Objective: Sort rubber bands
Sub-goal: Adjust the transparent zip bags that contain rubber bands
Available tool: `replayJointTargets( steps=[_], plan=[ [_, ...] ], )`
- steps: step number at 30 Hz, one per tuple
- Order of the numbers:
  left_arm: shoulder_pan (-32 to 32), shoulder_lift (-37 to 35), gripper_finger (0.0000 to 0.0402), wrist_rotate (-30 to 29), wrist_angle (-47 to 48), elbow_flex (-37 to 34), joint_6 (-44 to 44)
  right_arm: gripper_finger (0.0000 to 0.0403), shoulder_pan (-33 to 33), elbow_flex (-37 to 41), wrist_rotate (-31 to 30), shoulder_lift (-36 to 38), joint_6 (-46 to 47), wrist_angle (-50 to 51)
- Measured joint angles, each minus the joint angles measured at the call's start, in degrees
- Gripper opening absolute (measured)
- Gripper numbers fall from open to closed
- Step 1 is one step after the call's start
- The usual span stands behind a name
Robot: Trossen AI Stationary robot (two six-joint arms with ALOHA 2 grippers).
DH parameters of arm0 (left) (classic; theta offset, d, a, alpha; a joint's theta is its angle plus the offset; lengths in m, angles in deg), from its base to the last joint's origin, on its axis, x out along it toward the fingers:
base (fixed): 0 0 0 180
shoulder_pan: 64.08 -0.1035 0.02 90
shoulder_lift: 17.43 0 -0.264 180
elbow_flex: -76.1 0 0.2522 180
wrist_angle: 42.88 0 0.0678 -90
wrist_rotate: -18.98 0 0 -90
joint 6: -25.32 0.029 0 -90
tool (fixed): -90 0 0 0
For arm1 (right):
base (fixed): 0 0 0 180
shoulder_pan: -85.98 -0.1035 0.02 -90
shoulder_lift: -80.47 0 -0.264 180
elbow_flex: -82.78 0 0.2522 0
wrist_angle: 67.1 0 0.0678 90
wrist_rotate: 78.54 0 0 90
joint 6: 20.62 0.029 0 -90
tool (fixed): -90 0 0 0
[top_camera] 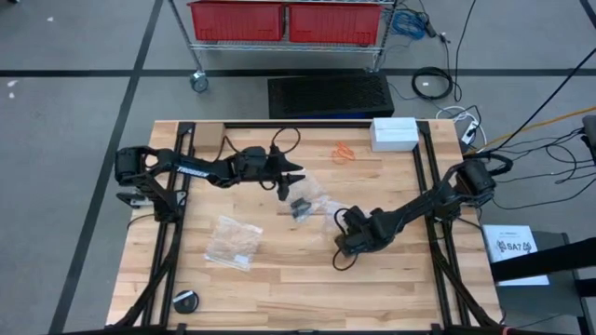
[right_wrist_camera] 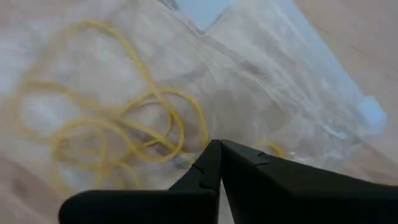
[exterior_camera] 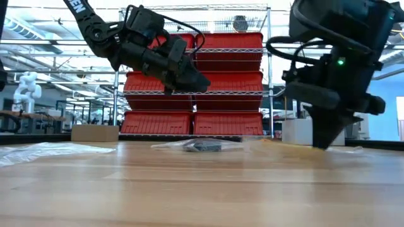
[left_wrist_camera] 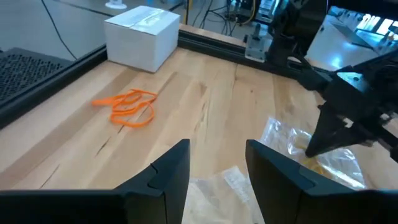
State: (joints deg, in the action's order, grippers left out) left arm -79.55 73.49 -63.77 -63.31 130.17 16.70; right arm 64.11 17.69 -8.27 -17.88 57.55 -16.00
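Overhead view, as I logged it: pale wooden slatted table (top_camera: 279, 270) carried a loose cluster of thin orange rubber bands (top_camera: 344, 152) near the far edge, just beside a small white cardboard box (top_camera: 394, 133). An empty-looking clear plastic bag lay toward the left front. A second clear bag holding a small black clump (top_camera: 301, 207) sat mid-table, and I could not tell what the clump was. A round black disc (top_camera: 185, 301) lay at the near left corner. The left gripper (top_camera: 289, 186) hung over the mid-table bag; the right gripper (top_camera: 346, 244) was down at the table's middle-right.

Level view: I saw the left gripper (exterior_camera: 189, 79) raised well above the wood, the dark clump in its bag (exterior_camera: 203, 146) lying beneath it. The right gripper (exterior_camera: 325, 142) reached down to the tabletop.

Left wrist view: the two dark fingers (left_wrist_camera: 168, 177) stood spread apart with nothing between them; the orange bands (left_wrist_camera: 127, 107) and white box (left_wrist_camera: 143, 37) lay ahead.

Right wrist view: the fingers (right_wrist_camera: 214, 171) were pressed together, tips against crinkled clear plastic (right_wrist_camera: 280, 93) over yellow-tan loops (right_wrist_camera: 124, 134). Whether they pinched the plastic I could not tell.
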Motion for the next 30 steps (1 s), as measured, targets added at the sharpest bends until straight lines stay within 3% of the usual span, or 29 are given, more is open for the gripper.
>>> replayJointTargets(
  steps=[7, 12, 16, 19, 23, 27, 30],
  plan=[
    [0.11, 0.0, 0.0162, 0.07, 0.06, 0.0, 0.13, 0.0, 0.08, 0.94, 4.02, 2.96, -5.38, 15.38],
    [0.08, 0.0, 0.0162, 1.76, 0.8, 0.0, 0.98, 0.0, 0.89, 0.94, 0.57, 8.62, -8.52, 24.23],
    [0.09, -0.83, 0.0161, 6.06, 3.49, -0.09, 5.17, 0.0, 2.05, 0.86, -4.53, 14.04, -13.05, 12.31],
    [1.02, -3.38, 0.0147, 5.99, 6.13, -0.08, 8.77, 0.0, 4.57, 0.76, -8.1, 13.46, -22.38, -1.05],
    [2.3, -7.86, 0.0101, 1.12, 12.11, -0.04, 13.23, 0.0, 10.99, 0.76, -8.51, 8.94, -35.49, -14.65],
    [3.19, -12.66, 0.0029, -4.7, 18.82, -0.04, 15.21, 0.0, 18.03, 0.76, -8.46, 5.02, -47.12, -25.51],
    [3.17, -15.03, 0.0008, -6.22, 21.25, -0.04, 15.15, 0.0, 22.6, 0.76, -3.01, 1.86, -55.38, -33.45]
  ],
)
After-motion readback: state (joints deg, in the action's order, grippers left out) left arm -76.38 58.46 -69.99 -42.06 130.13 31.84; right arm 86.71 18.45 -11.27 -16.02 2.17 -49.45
